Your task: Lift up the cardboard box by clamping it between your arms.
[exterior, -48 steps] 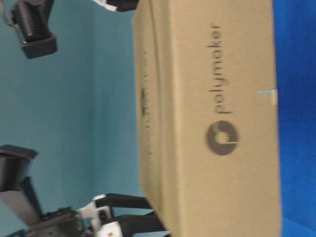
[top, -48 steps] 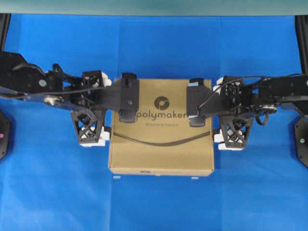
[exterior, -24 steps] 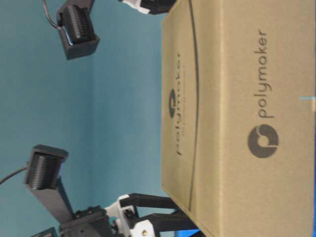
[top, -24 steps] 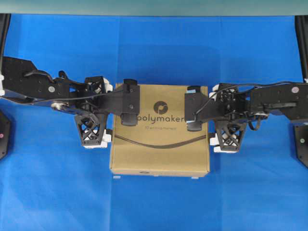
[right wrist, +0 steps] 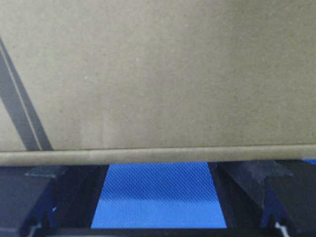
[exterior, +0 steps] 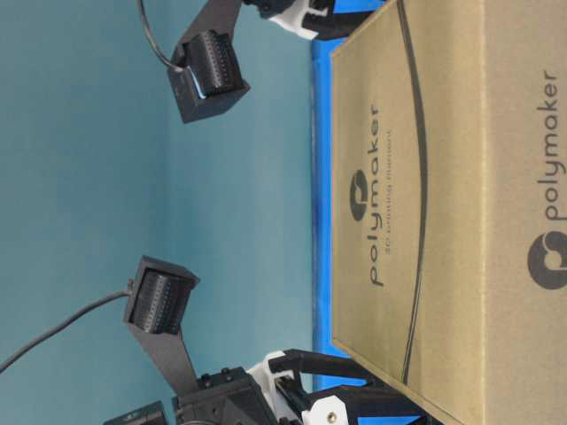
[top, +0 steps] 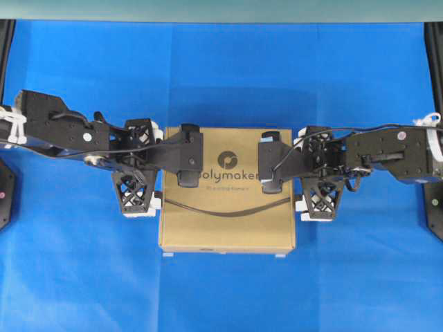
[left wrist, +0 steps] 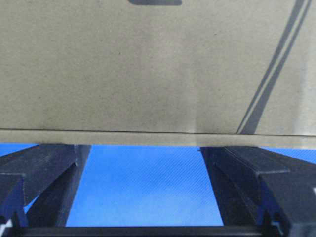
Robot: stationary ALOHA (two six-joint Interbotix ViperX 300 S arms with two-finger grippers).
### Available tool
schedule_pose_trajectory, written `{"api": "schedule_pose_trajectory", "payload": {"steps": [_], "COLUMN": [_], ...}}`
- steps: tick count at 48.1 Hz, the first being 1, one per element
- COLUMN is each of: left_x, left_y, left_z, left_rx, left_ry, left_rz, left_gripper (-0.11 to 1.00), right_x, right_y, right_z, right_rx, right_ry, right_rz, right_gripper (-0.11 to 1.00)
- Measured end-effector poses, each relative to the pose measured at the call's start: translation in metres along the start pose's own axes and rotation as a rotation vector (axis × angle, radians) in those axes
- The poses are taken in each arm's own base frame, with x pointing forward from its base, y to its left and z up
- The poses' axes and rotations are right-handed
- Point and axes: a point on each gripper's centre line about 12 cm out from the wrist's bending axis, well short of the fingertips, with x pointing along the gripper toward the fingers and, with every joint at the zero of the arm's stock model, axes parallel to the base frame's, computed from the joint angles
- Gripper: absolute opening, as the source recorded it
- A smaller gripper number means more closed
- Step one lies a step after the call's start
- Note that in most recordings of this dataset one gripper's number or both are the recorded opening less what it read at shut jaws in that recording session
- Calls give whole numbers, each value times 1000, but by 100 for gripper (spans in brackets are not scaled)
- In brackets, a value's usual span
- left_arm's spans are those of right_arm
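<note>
The tan cardboard box (top: 228, 221) with the "polymaker" logo lies flat and level between my two arms. My left gripper (top: 156, 166) stands open, both fingers set against the box's left side. My right gripper (top: 299, 169) is open too, its fingers against the right side. Nothing lies between either pair of fingers. In the left wrist view the box (left wrist: 148, 64) fills the top, with the left gripper (left wrist: 145, 148) at its lower edge above blue cloth. The right wrist view shows the box (right wrist: 158, 74) and right gripper (right wrist: 158, 165) likewise. Whether the box touches the cloth I cannot tell.
Blue cloth (top: 228, 76) covers the table all round the box. Two small white marks (top: 166, 254) lie on the cloth by the box's front corners. The wrist camera housings (exterior: 208, 75) hang over the box top. A teal wall (exterior: 89, 221) stands behind.
The box and both arms have come down together: the box looks smaller from overhead and sits lower in the table-level view. Both grippers stayed open against its sides.
</note>
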Motion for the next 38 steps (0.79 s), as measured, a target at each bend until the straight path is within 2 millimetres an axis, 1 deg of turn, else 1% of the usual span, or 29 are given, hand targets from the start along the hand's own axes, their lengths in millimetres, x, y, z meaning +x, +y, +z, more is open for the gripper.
{"api": "schedule_pose_trajectory", "payload": {"steps": [12,17,22,27,38], "left_x": [1,1,2,0,-20], "left_y": [1,1,4,7,5], "left_z": [-5,-9,-19,-28,-44], "left_rx": [-10,-26,-49,-63,-48], "left_ry": [-6,-9,-4,4,-22], "left_rz": [0,-1,4,8,9], "left_gripper": [84,84,84,84,84], "right_x": [1,1,1,-5,-26], "right_y": [-3,-4,-6,-5,-3], "right_z": [-3,-8,-19,-31,-50], "right_rx": [6,13,40,65,99], "right_ry": [0,0,4,5,-33], "right_rz": [-3,-4,-5,-2,-2], "right_gripper": [100,100,100,100,100]}}
